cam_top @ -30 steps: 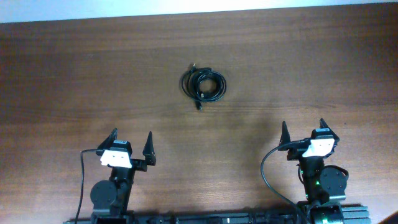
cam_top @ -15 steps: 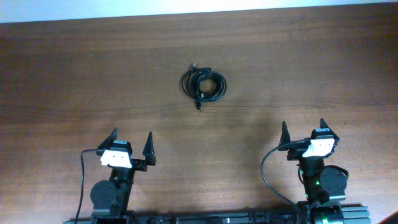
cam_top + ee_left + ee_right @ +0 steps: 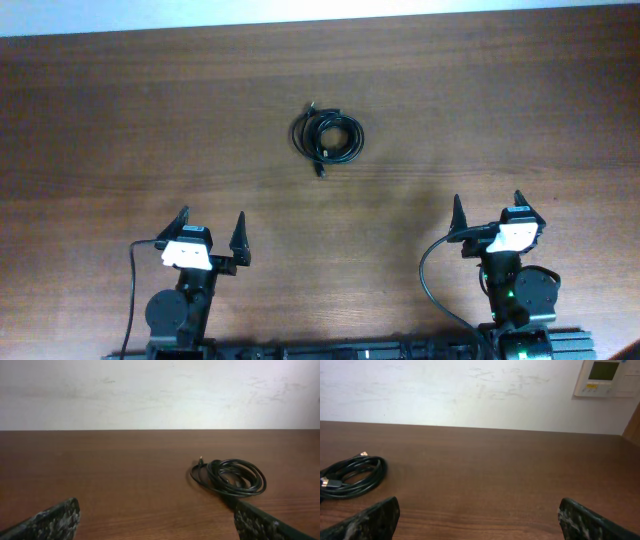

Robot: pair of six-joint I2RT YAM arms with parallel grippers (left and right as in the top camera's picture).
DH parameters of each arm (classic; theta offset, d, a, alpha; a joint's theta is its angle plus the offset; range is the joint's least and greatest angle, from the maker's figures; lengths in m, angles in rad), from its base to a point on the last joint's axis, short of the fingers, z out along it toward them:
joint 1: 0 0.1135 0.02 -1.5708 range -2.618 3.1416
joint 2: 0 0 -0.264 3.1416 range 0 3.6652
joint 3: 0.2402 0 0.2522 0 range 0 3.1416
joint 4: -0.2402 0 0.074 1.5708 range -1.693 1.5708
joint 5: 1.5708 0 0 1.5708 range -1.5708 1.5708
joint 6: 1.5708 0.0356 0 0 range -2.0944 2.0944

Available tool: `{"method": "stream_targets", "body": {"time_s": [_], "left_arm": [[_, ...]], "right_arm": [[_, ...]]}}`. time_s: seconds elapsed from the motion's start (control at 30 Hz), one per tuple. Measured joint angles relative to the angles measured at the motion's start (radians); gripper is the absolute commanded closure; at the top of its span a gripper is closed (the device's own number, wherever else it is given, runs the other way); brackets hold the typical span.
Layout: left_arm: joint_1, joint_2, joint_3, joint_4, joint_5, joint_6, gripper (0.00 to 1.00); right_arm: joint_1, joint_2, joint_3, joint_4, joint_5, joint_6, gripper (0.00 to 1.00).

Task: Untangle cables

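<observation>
While both arms wait at the near edge of a broad brown wooden desk point(image 3: 120, 120), the untangling has not yet begun; the left tool point(image 3: 211, 216) and the right tool point(image 3: 487, 200) each stand with jaws spread wide and nothing between them, well apart from the job at hand; the cables point(image 3: 327, 137) lie near the middle of the desk, wound together into one flat, roughly round black coil, nearer the far edge than the arms, ahead and to the right of the left wrist camera, ahead and far to the left of the right one; thin and limp, the cords look light, likely to slide on the smooth wood or drag along as a single clump if one loop is tugged; the soundest hold would probably be one tool pinning the outer loops while the other takes a free plug end point(image 3: 201, 459), the small pale tip poking out at the coil's far left.
</observation>
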Motion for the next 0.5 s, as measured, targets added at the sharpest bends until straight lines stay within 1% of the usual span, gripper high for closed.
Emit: {"method": "stream_targets", "body": {"time_s": [0.23,0.3,0.37,0.4,0.5], "left_arm": [[0.000,0.000,0.000,0.000,-0.019,0.030,0.01],[0.000,0.000,-0.002,0.034,-0.012,0.030,0.01],[0.000,0.002,-0.003,0.122,0.024,0.030,0.01],[0.000,0.003,-0.003,0.226,0.056,0.031,0.01],[0.000,0.000,0.000,0.459,0.086,0.034,0.01]], "right_arm": [[0.000,0.000,0.000,0.000,0.000,0.000,0.02],[0.000,0.000,0.000,0.000,0.000,0.001,0.02],[0.000,0.000,0.000,0.000,0.000,0.000,0.02],[0.000,0.000,0.000,0.000,0.000,0.000,0.02],[0.000,0.000,0.000,0.000,0.000,0.000,0.02]]}}
